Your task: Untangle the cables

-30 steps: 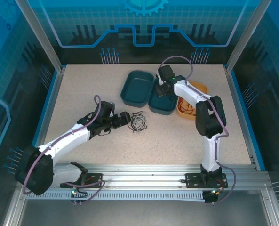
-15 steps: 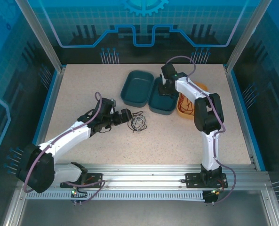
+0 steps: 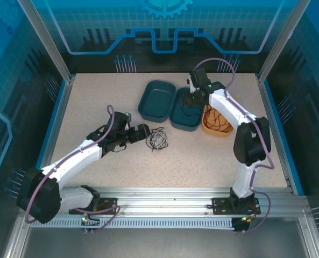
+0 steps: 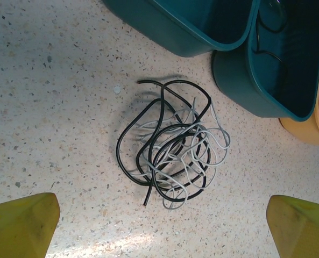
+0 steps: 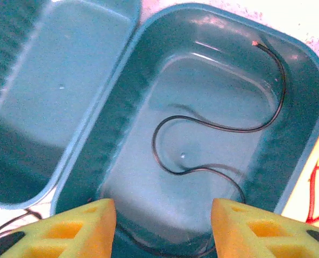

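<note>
Near the middle of the speckled desk (image 3: 94, 107): a loose tangle (image 3: 158, 140) of two thin cables, one black cable (image 4: 120, 153) looped through one whitish-grey cable (image 4: 226, 141), both flat on the surface. Just in front of the two teal trays, touching neither.

Left hand (image 3: 146, 134): spread wide, nothing between the fingers, low over the desk just left of the tangle and apart from it. From the left wrist, yellow fingertips (image 4: 22, 223) at both lower corners, tangle ahead and roughly centred between them.

Left teal tray (image 3: 154, 101) and right teal tray (image 3: 176, 121): side by side at the back of the desk, rims meeting. On the floor of the right one, a lone dark cable (image 5: 218, 129) in a slack S-curve, one end up against the far wall.

Right hand (image 3: 190, 102): above that tray, pointing down into it, fingers parted, gripping nothing, yellow pads (image 5: 78, 231) clear of the dark cable below.

Orange tray (image 3: 229, 129): just right of the right teal tray, red cable (image 3: 217, 119) coiled inside
</note>
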You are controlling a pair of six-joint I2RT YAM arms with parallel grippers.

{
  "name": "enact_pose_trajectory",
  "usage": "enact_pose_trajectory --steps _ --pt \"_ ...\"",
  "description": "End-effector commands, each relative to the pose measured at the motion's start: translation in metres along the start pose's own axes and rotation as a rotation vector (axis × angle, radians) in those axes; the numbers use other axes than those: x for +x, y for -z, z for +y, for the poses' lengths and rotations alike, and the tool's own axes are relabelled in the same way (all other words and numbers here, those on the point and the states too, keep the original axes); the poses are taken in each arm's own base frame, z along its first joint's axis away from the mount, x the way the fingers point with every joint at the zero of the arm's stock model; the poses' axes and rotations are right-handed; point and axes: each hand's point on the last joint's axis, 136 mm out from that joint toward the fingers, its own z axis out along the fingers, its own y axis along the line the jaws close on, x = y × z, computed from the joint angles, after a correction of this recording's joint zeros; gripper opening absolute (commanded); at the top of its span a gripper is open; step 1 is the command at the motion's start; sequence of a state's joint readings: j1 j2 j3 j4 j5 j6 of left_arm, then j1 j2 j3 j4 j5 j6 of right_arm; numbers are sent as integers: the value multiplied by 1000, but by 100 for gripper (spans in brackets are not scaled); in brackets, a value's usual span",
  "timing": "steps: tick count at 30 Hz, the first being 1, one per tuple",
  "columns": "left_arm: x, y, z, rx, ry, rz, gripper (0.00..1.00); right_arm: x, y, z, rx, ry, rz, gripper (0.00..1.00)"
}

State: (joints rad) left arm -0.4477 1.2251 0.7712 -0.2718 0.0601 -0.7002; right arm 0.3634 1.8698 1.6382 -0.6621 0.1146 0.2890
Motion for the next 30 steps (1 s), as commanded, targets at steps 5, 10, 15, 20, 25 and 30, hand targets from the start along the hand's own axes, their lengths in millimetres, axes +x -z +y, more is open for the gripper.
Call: enact_pose_trajectory --steps 5,10,15,20,25,30 --pt "1 -16 -8 53 15 42 94 40 54 54 -51 80 -29 49" --pt "3 -36 -11 63 17 85 89 81 63 92 -111 83 -18 46" --pt "2 -58 -18 81 -38 126 85 114 66 103 -88 62 4 46" --pt "5 -78 -22 86 -115 189 77 131 73 95 -91 -2 -6 47" --pt "11 -92 -24 57 -187 231 70 137 89 80 -84 -51 -51 50" --pt "35 -105 -27 33 -251 305 61 141 101 67 -82 -91 -86 53"
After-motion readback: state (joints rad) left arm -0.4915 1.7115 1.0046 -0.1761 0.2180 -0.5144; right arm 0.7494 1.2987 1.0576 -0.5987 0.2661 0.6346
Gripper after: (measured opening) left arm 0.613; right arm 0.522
